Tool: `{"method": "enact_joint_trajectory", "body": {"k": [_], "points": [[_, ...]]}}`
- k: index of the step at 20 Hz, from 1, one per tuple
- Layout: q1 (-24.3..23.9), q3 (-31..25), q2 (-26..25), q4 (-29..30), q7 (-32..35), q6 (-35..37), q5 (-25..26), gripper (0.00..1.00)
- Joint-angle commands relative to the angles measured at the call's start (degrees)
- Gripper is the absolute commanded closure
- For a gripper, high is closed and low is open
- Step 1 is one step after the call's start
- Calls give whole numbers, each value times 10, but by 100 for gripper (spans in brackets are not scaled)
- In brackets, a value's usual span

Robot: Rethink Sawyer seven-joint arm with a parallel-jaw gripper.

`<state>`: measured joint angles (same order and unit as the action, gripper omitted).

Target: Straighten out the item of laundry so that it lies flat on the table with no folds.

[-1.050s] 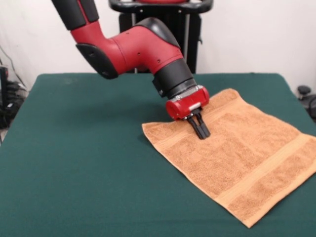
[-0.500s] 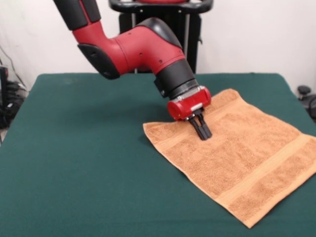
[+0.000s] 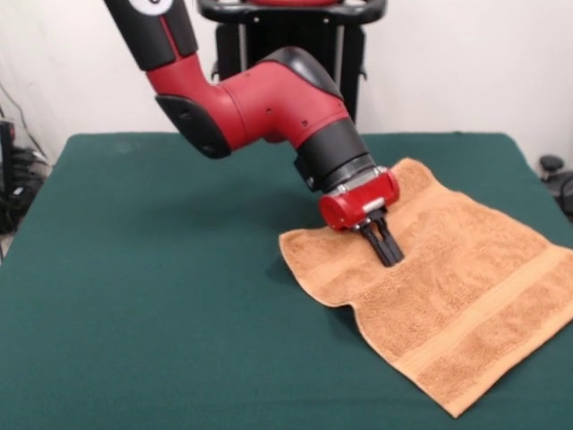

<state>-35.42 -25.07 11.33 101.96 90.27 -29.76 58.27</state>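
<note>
- Orange-tan towel (image 3: 448,296) spread over the right half of the green surface (image 3: 143,296), turned corner-on like a diamond, nearest corner close to the front edge, right side running off past the picture's edge.
- Mostly flat toward the right and front, both woven bands visible as smooth stripes; no fold there to work on.
- Left corner bunched and rounded instead of pointed, with a notch along the near-left edge and a shadow beneath: cloth crowded inward there, likely because of the push or drag at the contact point.
- Tool (image 3: 389,251) planted on the towel just behind that bunched corner, near the far woven band, black fingers (image 3: 383,240) pressed close together and angled down into the pile.
- Whether a pinch of terry sits between the tips or only pressure from above: cannot tell from this angle.
- Red arm (image 3: 269,98) leaning in low from the upper left, wrist tilted toward the right, a pose suited to sliding cloth along the surface rather than lifting.
- Judged unfinished: left corner needs drawing outward, away from the towel's centre, to lie flat.
</note>
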Motion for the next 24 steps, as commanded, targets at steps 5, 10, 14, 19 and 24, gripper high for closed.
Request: {"method": "enact_joint_trajectory", "body": {"k": [5, 10, 14, 19, 24], "points": [[70, -11, -88, -147, 95, 116, -50, 100], [69, -10, -84, -143, 90, 142, -46, 100], [70, -4, -76, -135, 73, 188, -54, 100], [75, 11, -57, -118, 52, 237, -77, 100], [67, 15, -44, -102, 35, 264, -80, 100]]}}
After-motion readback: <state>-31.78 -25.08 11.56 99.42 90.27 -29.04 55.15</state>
